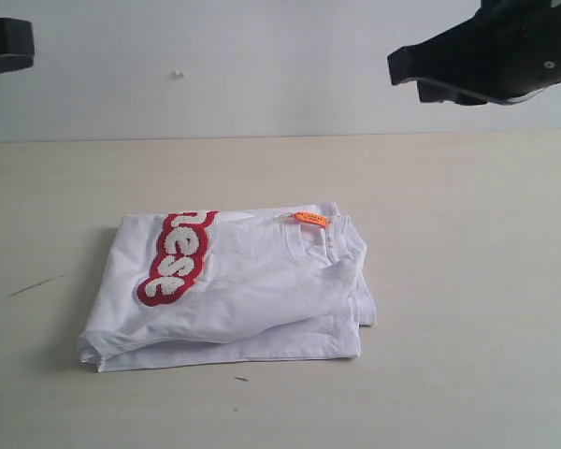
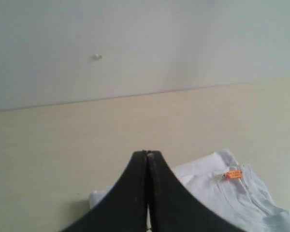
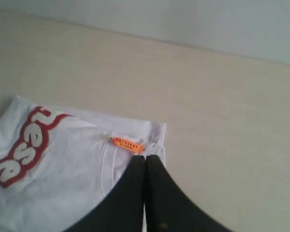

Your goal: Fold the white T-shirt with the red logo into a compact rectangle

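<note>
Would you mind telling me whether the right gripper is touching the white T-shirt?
Apart. The exterior view shows the right gripper hanging high above the white T-shirt, with a wide stretch of table visible between them.

Left pincer [image 2: 147, 154]: matte black, two broad fingers tapering to one narrow tip, with a thin seam between them.
Right pincer [image 3: 145, 157]: the same black wedge shape, smooth-sided.
Right arm housing [image 1: 491, 51]: black angular shell with a blunt end and one small pale screw [image 1: 549, 65].
Left arm housing [image 1: 2, 47]: black rounded block, cut off by the frame edge.
</note>
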